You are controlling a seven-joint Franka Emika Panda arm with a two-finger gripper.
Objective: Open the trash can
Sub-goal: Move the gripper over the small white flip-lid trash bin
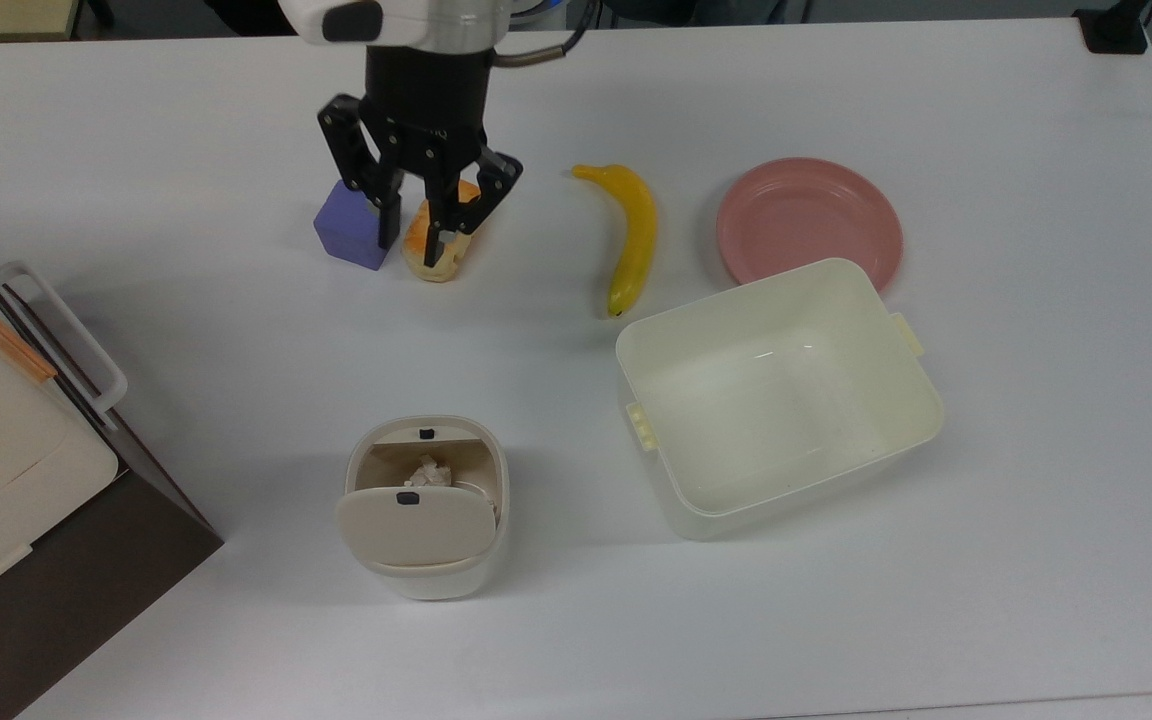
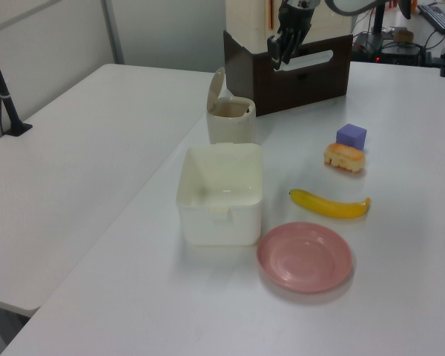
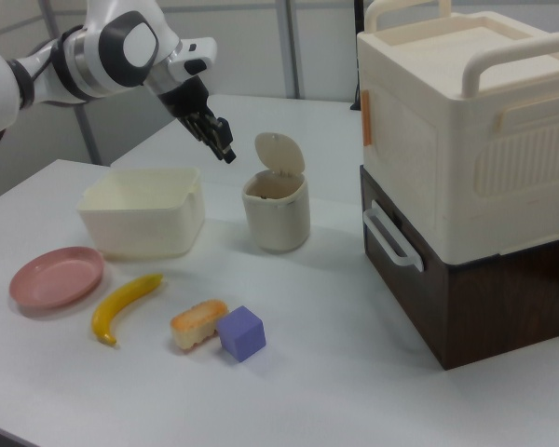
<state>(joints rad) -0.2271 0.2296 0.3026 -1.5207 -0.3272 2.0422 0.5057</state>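
On the white table (image 1: 986, 620) we count one of each thing: one cream-and-brown stacked cabinet (image 3: 466, 177) at the right view's right, one cream rectangular tub (image 1: 776, 395), one trash can (image 1: 426, 505), one pink plate (image 1: 809, 220), one banana (image 1: 631, 235), one bread roll (image 2: 345, 156) and one purple cube (image 2: 351, 136). The trash can sits at the top view's lower centre-left, cream-beige with rounded corners, its flat lid raised, showing a tan interior with a pale crumpled scrap. We see the gripper (image 1: 419, 228) high above the table at the top view's upper left, fingers spread apart, holding nothing.
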